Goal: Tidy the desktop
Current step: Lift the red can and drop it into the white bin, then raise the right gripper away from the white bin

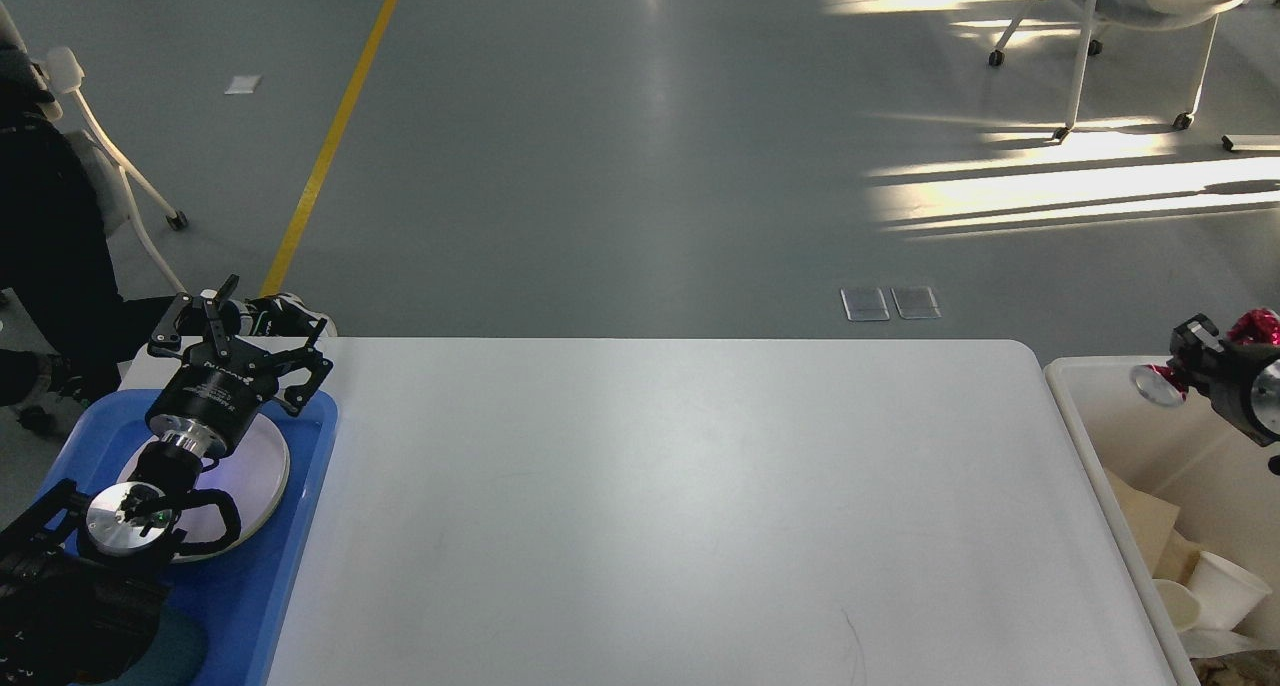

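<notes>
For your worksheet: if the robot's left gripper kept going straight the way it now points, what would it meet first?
The left gripper points away from the robot, past the far edge of the blue tray toward the desktop's far left corner. Nothing stands directly ahead on the tabletop; beyond lies a dark, unclear object near the edge, then grey floor. Depth is uncertain.
</notes>
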{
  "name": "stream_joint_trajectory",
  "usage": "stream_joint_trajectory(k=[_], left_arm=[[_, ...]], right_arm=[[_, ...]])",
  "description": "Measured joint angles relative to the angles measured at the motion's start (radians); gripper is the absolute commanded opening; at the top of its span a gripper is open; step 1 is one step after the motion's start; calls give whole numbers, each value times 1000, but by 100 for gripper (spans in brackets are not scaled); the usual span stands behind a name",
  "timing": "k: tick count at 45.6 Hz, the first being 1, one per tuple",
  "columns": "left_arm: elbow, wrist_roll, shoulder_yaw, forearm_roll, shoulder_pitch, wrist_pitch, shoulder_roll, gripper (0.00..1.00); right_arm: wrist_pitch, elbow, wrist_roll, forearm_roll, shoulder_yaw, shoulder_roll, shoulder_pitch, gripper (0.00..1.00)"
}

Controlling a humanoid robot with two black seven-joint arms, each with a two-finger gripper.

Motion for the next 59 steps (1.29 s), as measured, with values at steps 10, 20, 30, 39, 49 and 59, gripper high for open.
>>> stream_joint_trajectory(k=[10,20,30,39,49,59], left_arm=[[0,0,0,0,0,0,0,96],[0,0,0,0,0,0,0,96],[0,0,0,0,0,0,0,96],[0,0,0,0,0,0,0,96],[0,0,0,0,0,0,0,96],[0,0,0,0,0,0,0,96]], right_arm=[[-13,-150,0,-1,110,31,-167,100],[-13,-194,1,-1,121,51,-229,100],[-10,-196,6,-2,213,52,-263,100],[-17,-196,15,-7,631,45,-259,100],[-6,-182,19,-13,1172,122,-252,100],[-1,-149,55,-15,1393,235,-251,100]])
